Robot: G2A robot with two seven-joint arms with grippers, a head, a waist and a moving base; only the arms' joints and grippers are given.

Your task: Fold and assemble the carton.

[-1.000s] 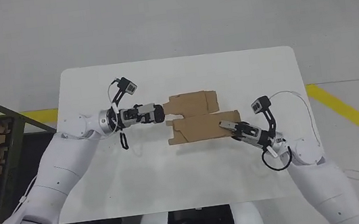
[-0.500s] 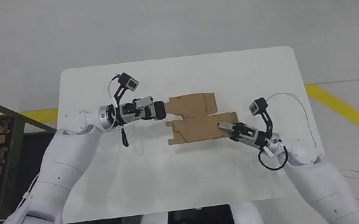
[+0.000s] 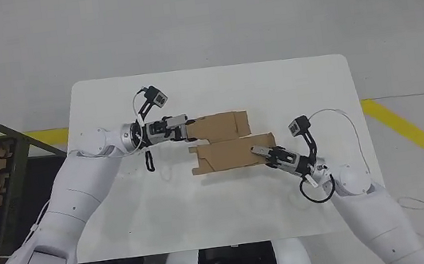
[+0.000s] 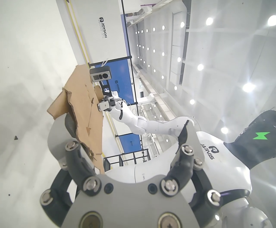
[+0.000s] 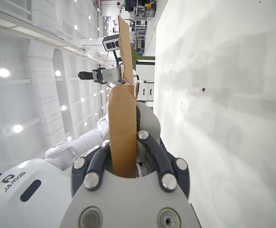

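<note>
Carton (image 3: 225, 140) at the middle of the worktop (image 3: 126, 216), between your two arms.
Your right jaws pinch a flap on its right end; your left jaws are spread wide at its left end, one finger (image 4: 57, 140) against the cardboard.

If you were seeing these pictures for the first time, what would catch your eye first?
The flat brown carton at the middle of the white table draws the eye first. The right hand is closed on a flap at its right end, while the left hand is open at its left edge.
</note>
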